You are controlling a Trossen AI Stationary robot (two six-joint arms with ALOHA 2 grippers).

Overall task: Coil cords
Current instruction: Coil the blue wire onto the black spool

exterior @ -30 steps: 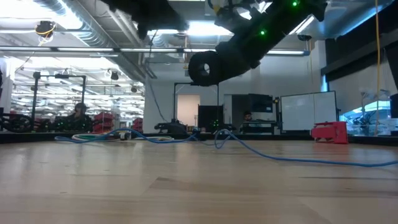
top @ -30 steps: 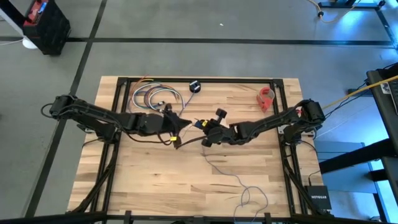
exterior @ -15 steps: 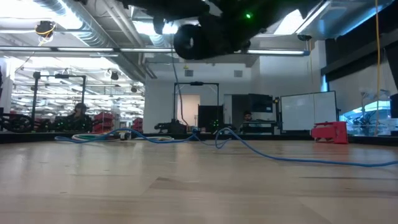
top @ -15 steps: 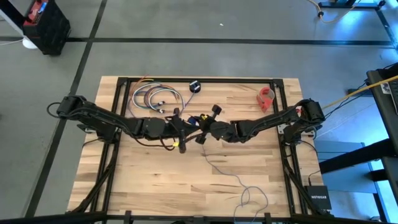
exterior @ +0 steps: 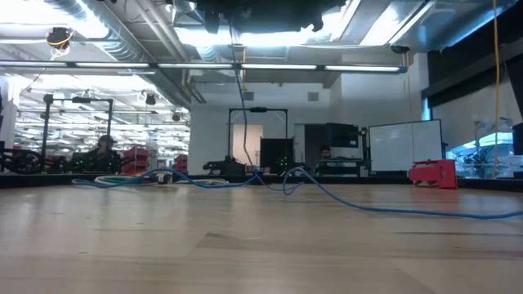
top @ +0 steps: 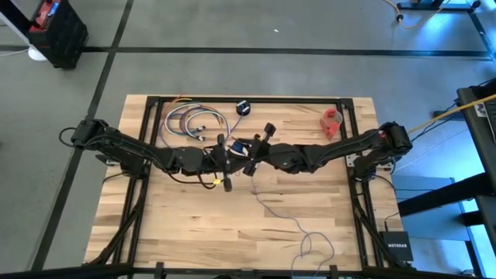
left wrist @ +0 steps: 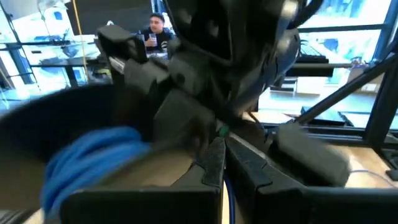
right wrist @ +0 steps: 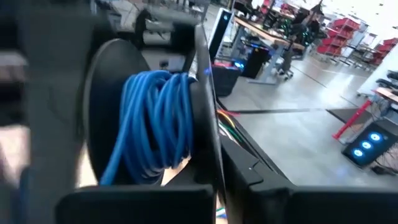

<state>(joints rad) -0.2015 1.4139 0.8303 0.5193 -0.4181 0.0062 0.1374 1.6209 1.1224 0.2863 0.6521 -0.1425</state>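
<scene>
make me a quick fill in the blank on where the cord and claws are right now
1. The cord wound on the black spool in the right wrist view is ____ in colour.
2. The left claw and right claw meet near the table's ____.
3. The red object lies near the table's far ____ corner in the high view.
4. Both claws are ____.

Missing words: blue; middle; right; shut

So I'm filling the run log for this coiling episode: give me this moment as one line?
left gripper: shut | right gripper: shut, at spool wound with blue cord | both mid-table, raised | loose cord tail on table
</scene>
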